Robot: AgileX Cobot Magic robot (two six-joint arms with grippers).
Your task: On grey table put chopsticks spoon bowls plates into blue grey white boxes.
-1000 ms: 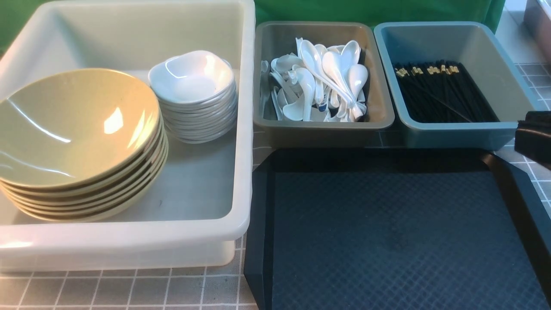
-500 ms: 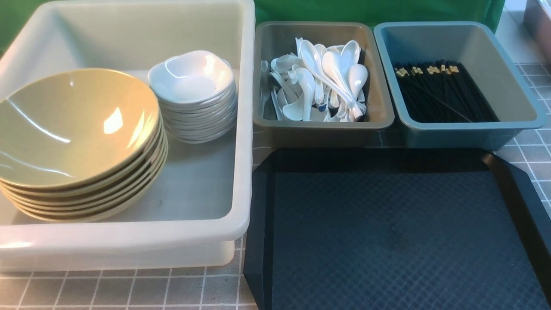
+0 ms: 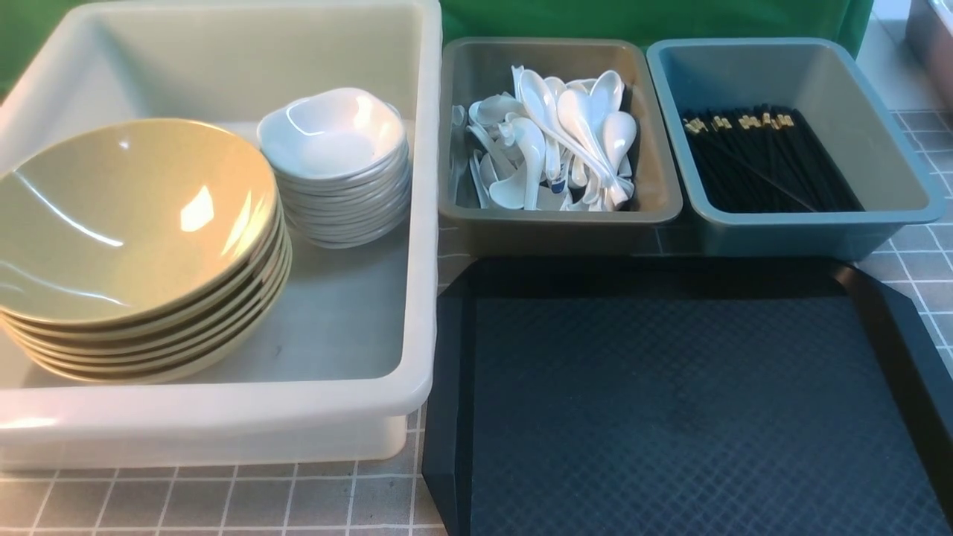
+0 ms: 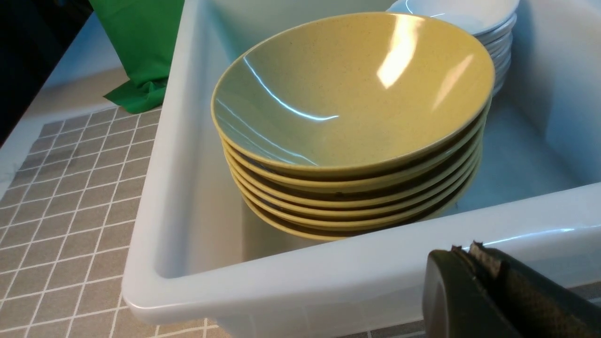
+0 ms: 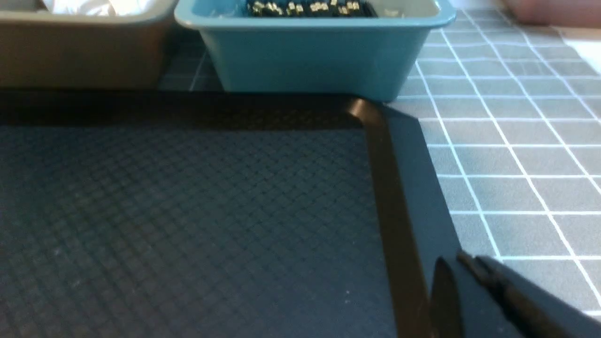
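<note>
**Three views, one counter**

The front view looks forward and down over the white box (image 3: 223, 417), grey box (image 3: 558, 219), blue box (image 3: 789, 231) and black tray (image 3: 670, 409). The left wrist view sits close to the white box's corner, sharing the bowls (image 4: 352, 94). The right wrist view skims low over the tray toward the blue box.

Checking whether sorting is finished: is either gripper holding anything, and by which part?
Nothing is held. The left gripper and right gripper are both shut on nothing.
</note>
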